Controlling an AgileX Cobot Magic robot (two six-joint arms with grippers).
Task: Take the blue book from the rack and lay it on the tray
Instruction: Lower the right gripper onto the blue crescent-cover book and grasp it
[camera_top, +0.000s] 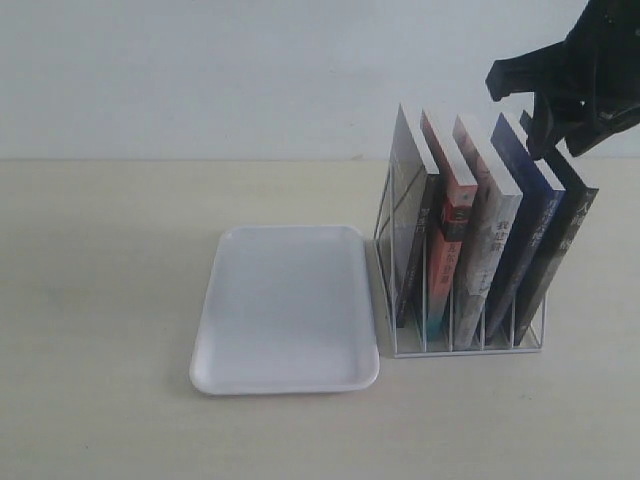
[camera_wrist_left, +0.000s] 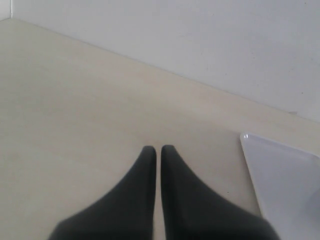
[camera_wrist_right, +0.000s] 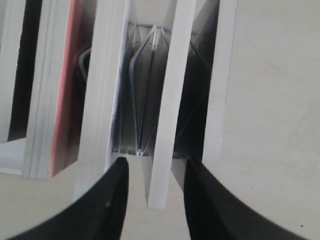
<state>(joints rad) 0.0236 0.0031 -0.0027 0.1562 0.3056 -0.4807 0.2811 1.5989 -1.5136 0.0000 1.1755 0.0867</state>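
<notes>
The shallow white plastic tray (camera_top: 285, 305) lies beside the white wire rack (camera_top: 460, 350), whose fourth slot from the tray holds the blue paperback book (camera_top: 522, 235). The right gripper (camera_wrist_right: 156, 165), spread astride its page edge, could drag the neighbouring black book (camera_top: 562, 238). The left gripper (camera_wrist_left: 156, 150) is pressed together.

Likely a robotics lab test bench: a plain pale counter (camera_top: 100, 300), a blank white wall (camera_top: 200, 70), and a black gripper (camera_top: 550, 135) at upper right.

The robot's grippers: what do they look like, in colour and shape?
Both are plain black. The left gripper has two smooth fingers, broad at the base and tapering to rounded tips; the right gripper looks the same. No cables, markings or labels show in these views.
</notes>
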